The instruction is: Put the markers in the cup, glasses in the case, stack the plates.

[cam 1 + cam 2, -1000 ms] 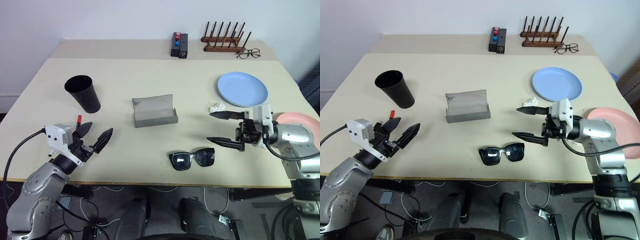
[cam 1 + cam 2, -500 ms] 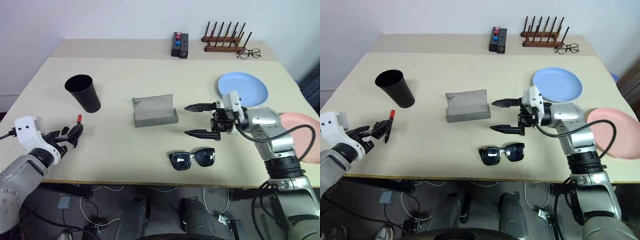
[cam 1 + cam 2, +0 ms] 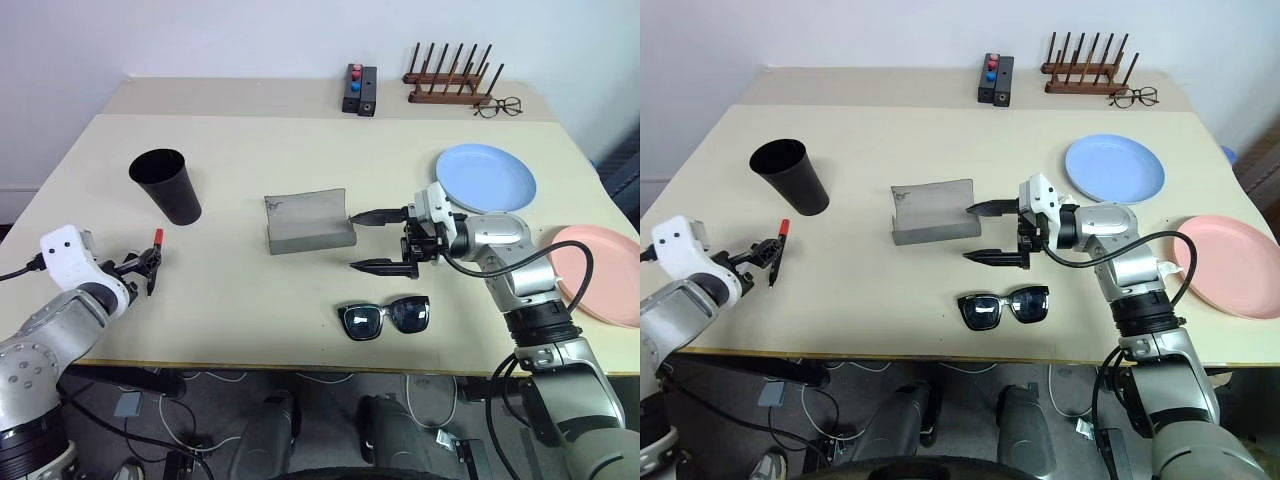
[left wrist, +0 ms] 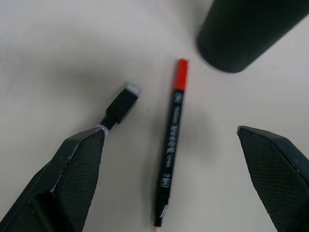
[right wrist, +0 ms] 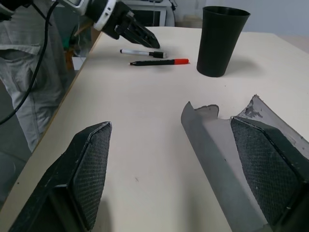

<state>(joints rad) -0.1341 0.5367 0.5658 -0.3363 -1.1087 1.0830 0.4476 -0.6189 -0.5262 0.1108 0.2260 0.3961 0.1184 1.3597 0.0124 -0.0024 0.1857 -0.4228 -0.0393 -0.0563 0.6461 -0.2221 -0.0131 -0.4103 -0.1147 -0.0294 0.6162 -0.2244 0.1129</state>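
The black cup (image 3: pixel 165 185) stands upright at the table's left. Just in front of it lie two markers side by side, one dark with a red end (image 4: pixel 171 145), the other showing its black cap (image 4: pixel 120 105). My left gripper (image 4: pixel 170 131) hovers open above them, its fingers (image 4: pixel 72 179) straddling the red-ended one. The grey case (image 3: pixel 308 222) lies open mid-table. Black sunglasses (image 3: pixel 385 317) rest near the front edge. My right gripper (image 3: pixel 358 242) is open, pointing left, beside the case's right end and behind the sunglasses. A light blue plate (image 3: pixel 485 178) and a pink plate (image 3: pixel 600 285) lie apart at the right.
At the back stand a small black box with red and blue buttons (image 3: pixel 358 90), a wooden peg rack (image 3: pixel 450 85) and wire-rimmed spectacles (image 3: pixel 497 106). The markers lie on the left part of the table.
My right gripper has swung left from beside the blue plate to the case's right end. My left gripper has shifted left and turned onto the markers. Both stayed open.
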